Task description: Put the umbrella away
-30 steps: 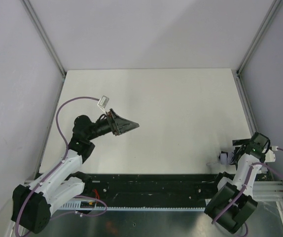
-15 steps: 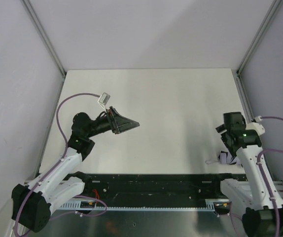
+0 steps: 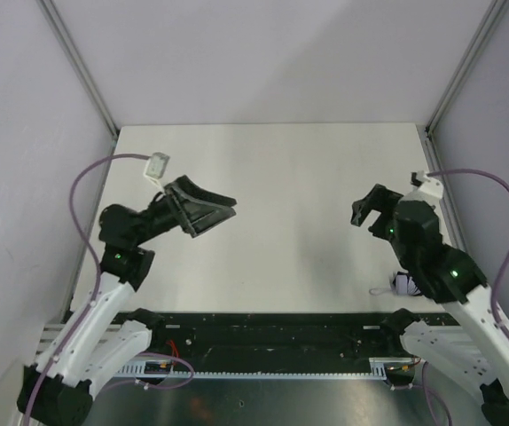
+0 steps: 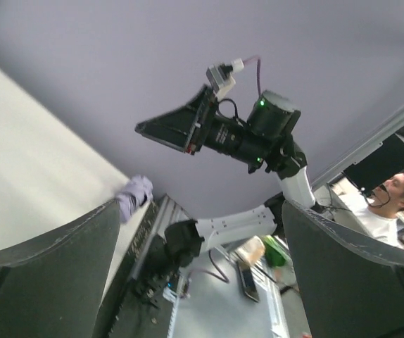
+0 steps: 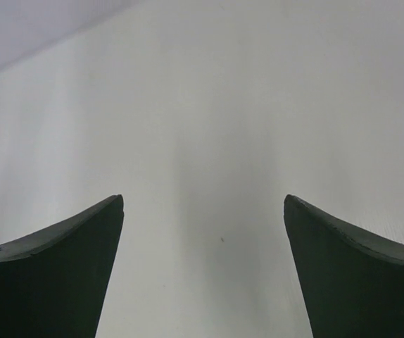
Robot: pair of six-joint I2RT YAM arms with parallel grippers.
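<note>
Only a small pale lavender part of the umbrella (image 3: 403, 284) shows, lying at the table's near right edge beside the right arm, with a thin loop strap (image 3: 379, 290) to its left. In the left wrist view the umbrella (image 4: 135, 197) is a crumpled lavender lump at the table edge. My left gripper (image 3: 228, 208) hangs open over the left middle of the table, pointing right, far from it. My right gripper (image 3: 367, 206) is open above the bare table on the right, ahead of the umbrella. Both hold nothing (image 4: 202, 211) (image 5: 203, 201).
The white table (image 3: 281, 177) is walled by pale panels at the back and on both sides. A black rail (image 3: 272, 333) runs along its near edge. Lavender cables (image 3: 82, 182) loop off each wrist. A person (image 4: 395, 201) sits beyond the right wall.
The right arm has risen from the near right corner and swung forward over the table, uncovering the umbrella's end. The left gripper has lifted and drawn back a little to the left.
</note>
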